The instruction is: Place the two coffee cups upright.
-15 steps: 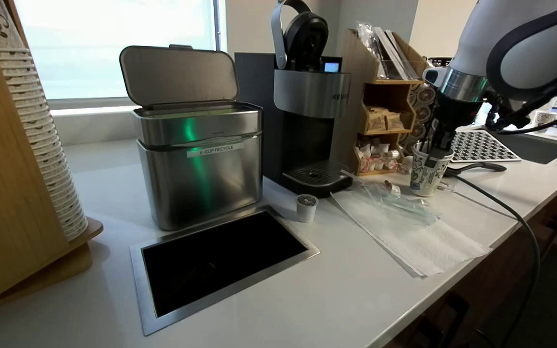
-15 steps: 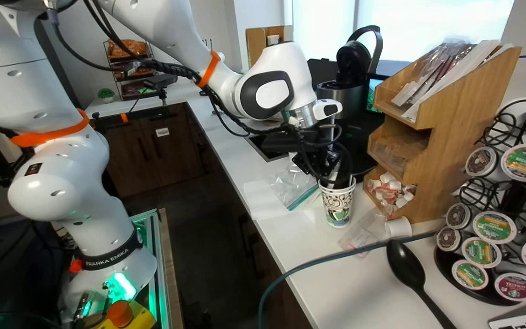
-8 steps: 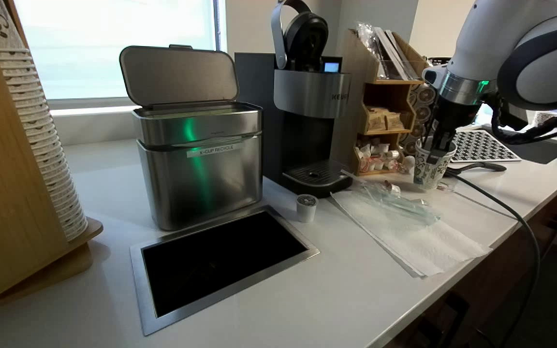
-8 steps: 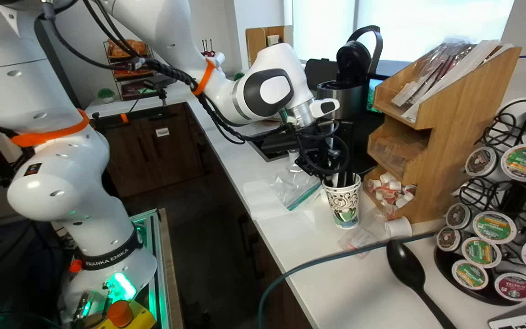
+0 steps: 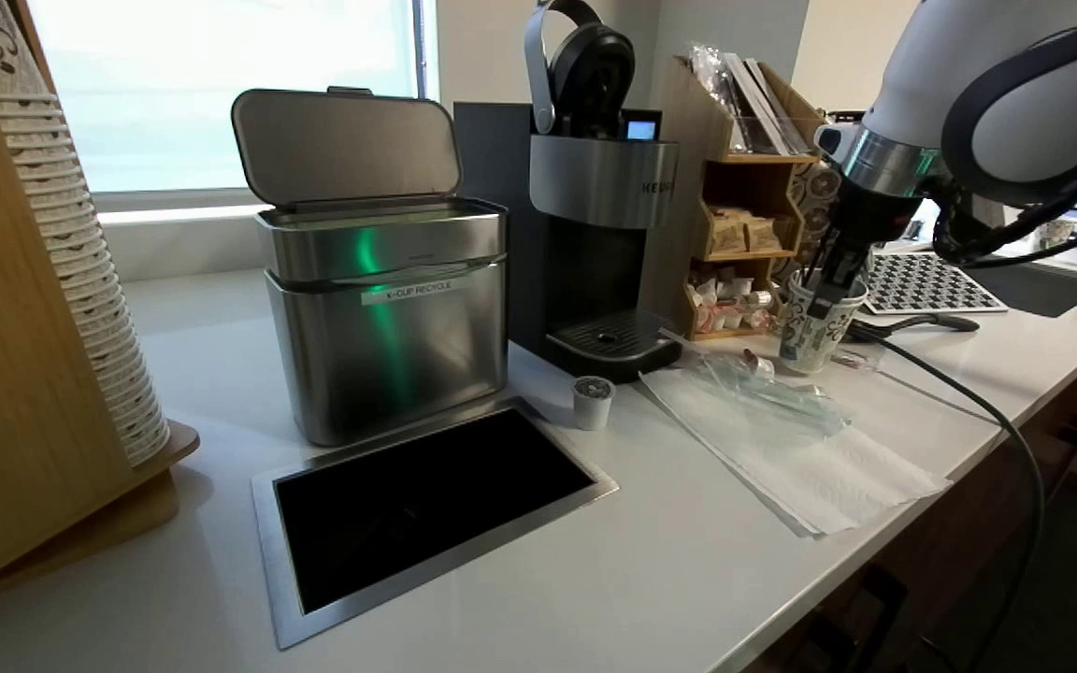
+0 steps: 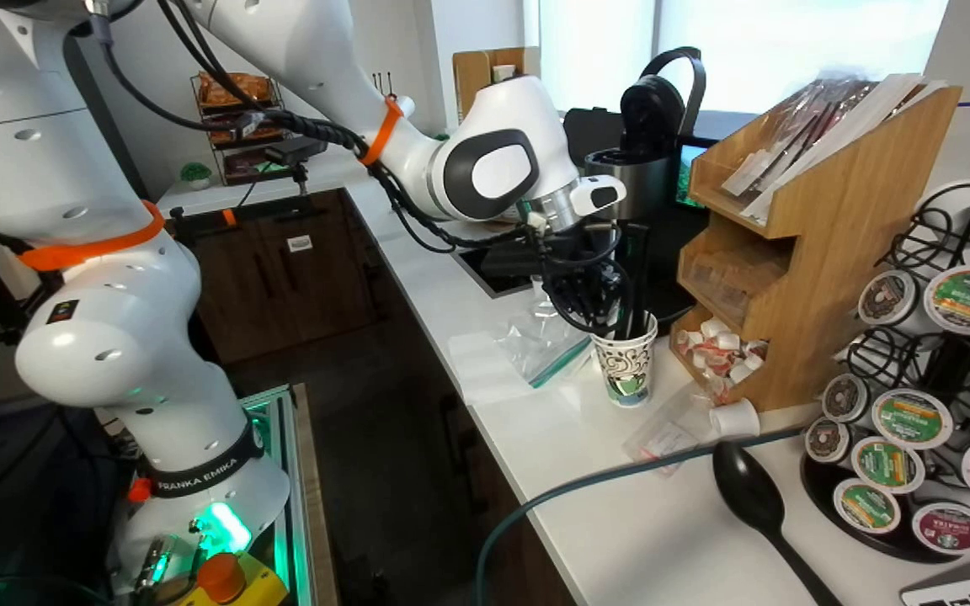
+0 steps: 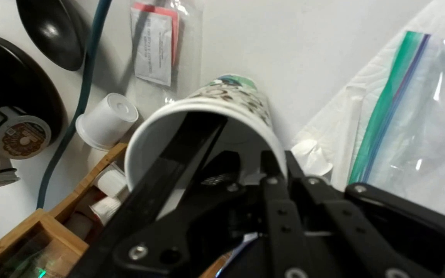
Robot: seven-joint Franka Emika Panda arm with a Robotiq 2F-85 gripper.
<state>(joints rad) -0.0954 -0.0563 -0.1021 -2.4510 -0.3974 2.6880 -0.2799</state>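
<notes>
My gripper (image 7: 280, 162) is shut on the rim of a patterned white paper cup (image 7: 238, 96), one finger inside and one outside. In both exterior views the paper cup (image 5: 814, 341) (image 6: 626, 370) hangs mouth up and somewhat tilted; I cannot tell whether its base touches the counter. A long black bar (image 7: 184, 150) runs into it. Of the two small pale coffee cups, one cup (image 5: 592, 402) stands upright, dark lid up, before the coffee machine (image 5: 609, 187). A second white cup (image 6: 735, 418) lies on its side by the wooden shelf; it also shows in the wrist view (image 7: 110, 119).
A wooden shelf (image 6: 864, 227) and a pod rack (image 6: 923, 421) stand close by. A clear plastic bag (image 6: 544, 337) lies on a paper towel (image 5: 838, 477). A black spoon (image 6: 750, 497), a dark cable (image 6: 603, 480) and the counter's front edge (image 6: 519, 497) are near.
My gripper, with the paper cup in it, has shifted a little to one side and back. The paper cup now tilts more and sits slightly higher in an exterior view.
</notes>
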